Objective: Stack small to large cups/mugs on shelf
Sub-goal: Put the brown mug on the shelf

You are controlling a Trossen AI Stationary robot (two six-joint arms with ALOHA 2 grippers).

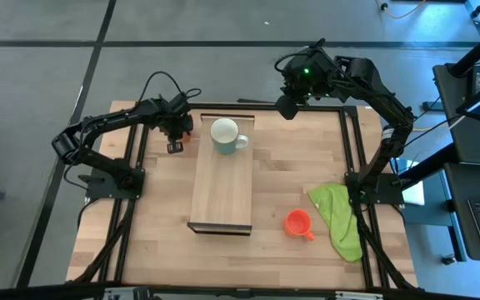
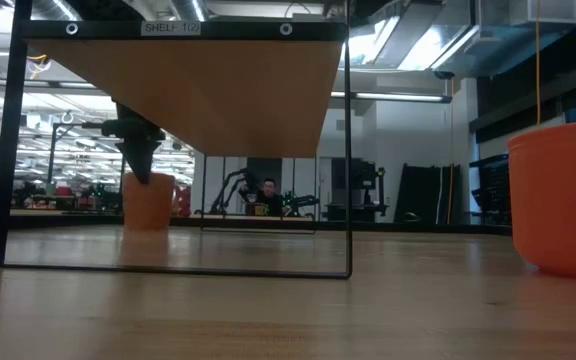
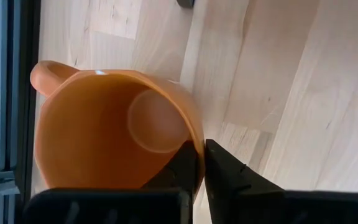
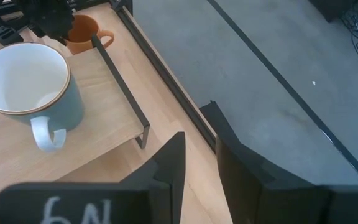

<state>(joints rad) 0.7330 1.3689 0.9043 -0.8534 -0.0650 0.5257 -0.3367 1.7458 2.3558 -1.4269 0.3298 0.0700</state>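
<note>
The medium brownish-orange mug (image 1: 187, 125) stands on the table at the shelf's far left corner. My left gripper (image 1: 176, 137) is over it, shut on its wall. The larger pale mug (image 1: 225, 136) stands upright on the far end of the light-wood shelf (image 1: 222, 192), its handle toward the table's right. The small orange-red mug (image 1: 298, 223) sits on the table right of the shelf's near end. My right gripper (image 1: 285, 107) hovers past the table's far edge with its fingers a little apart, touching nothing. My left gripper (image 3: 201, 146) pinches the brownish-orange mug's wall at the rim (image 3: 194, 132), roughly opposite the handle (image 3: 45, 76). One finger (image 3: 185, 165) is inside the mug and one (image 3: 225, 174) outside. The fingers come from above, pointing down. The mug (image 2: 148, 203) is upright, its base seemingly on the table.
A green cloth (image 1: 340, 218) lies crumpled on the table's right side, just right of the small mug. The shelf stands on thin black legs (image 2: 349, 150). Bare wood lies between the shelf and the table's left edge. A person (image 2: 267, 193) sits far off in the room behind.
</note>
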